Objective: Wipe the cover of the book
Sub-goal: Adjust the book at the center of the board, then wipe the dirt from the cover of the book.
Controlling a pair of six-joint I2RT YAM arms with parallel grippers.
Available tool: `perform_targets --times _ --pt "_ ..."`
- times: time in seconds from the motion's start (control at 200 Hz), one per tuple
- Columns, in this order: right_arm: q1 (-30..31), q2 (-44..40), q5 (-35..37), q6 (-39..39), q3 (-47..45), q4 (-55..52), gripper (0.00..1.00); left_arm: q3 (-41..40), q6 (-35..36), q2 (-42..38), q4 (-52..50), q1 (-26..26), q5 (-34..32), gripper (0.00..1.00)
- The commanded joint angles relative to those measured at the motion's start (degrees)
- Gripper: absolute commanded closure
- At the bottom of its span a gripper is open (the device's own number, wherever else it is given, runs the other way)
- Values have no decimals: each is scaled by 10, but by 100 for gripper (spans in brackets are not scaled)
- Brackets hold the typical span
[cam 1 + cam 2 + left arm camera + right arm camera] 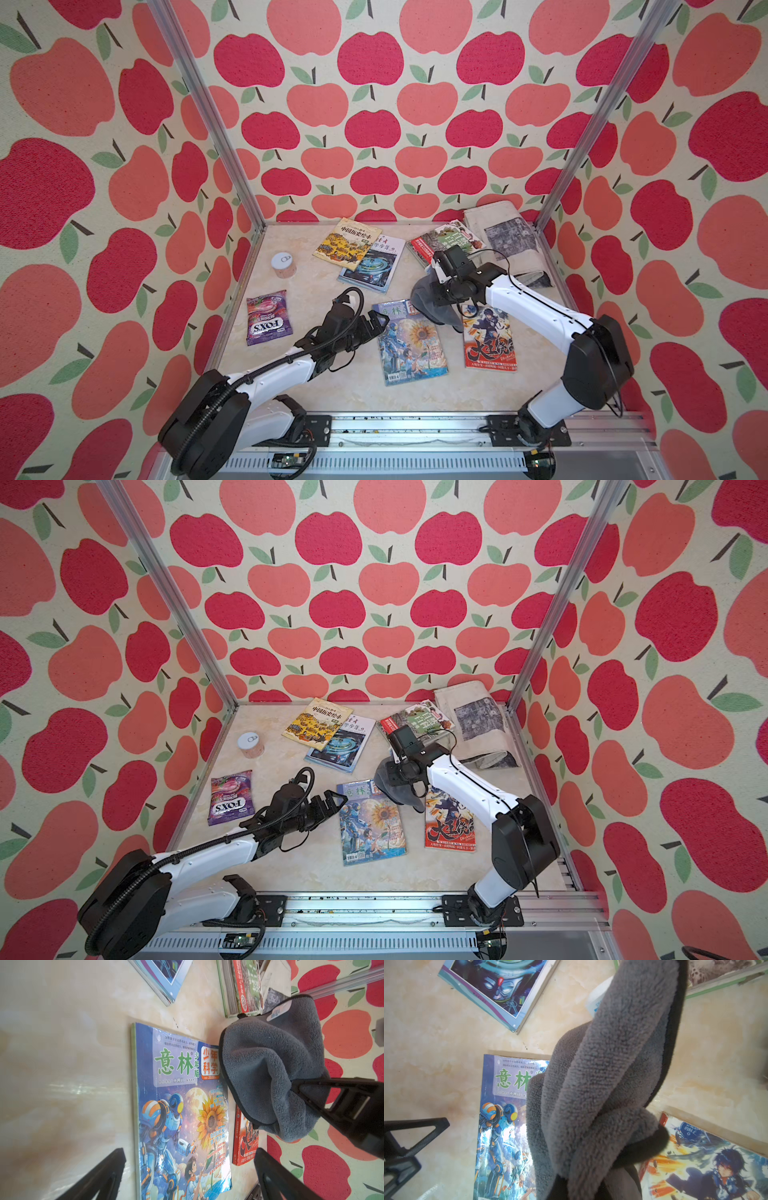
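My right jaws are clamped on the grey cloth [270, 1076], which hangs over the far right corner of the book [409, 345]. I cannot confirm contact with the cover. My left jaws stand wide apart and empty, just beside the book's left edge. The book lies flat in the middle of the desk [353, 390].

Recommendation: lower until the cloth spreads, then draw it along the glossy cover. The left jaws could pin an edge against sliding.

Legible on the cover: "意林", "少年科学", "20.00". The sweet bag [268, 318] reads "FOX'S BERRIES".

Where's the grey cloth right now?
In both top views the grey cloth hangs from the shut right gripper, just right of centre, over the neighbouring far corners of the sunflower magazine and the red comic.
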Motion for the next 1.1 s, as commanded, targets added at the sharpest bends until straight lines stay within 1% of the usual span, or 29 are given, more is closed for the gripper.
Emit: perform_targets --times 0.0,0.085,0.17,0.225,0.3,0.4,0.44,0.48,0.61,0.721,0.811,0.861,0.936,1.011,1.096 --pt "34 -21 28 -19 -7 -59 100 -3 37 -36 -70 13 -17 1" --pt "68 -41 14 -16 -21 -73 100 0 49 -66 -88 23 -23 1" --pt "96 -59 -27 -11 -41 -63 100 -9 47 -79 -82 35 -18 1" --pt "103 -62 -53 -3 -57 -42 100 -17 44 -79 -70 39 -16 1" --pt "109 -50 -62 9 -85 6 100 -23 40 -68 -48 40 -18 1" --pt "108 13 -63 12 -70 40 100 -22 33 -38 -18 39 -13 1" --pt "108 48 -62 7 -47 48 100 -20 28 -34 -5 39 -7 1" --pt "108 83 -58 4 -21 49 100 -20 25 -11 6 37 -5 1" --pt "104 193 -54 -13 82 42 100 -21 11 11 34 30 -12 1" --pt "90 259 -82 -3 144 51 100 -33 -10 16 55 29 -19 1" --pt "88 293 -117 15 166 60 100 -45 -20 14 73 33 -22 1" --pt "95 299 -131 24 160 67 100 -46 -20 13 71 35 -23 1" --pt "112 291 -129 31 133 74 100 -47 -18 9 68 37 -23 1" --pt "130 265 -129 44 82 84 100 -49 -16 11 70 40 -23 1" --pt "151 215 -130 66 8 111 100 -49 -15 19 78 47 -18 1"
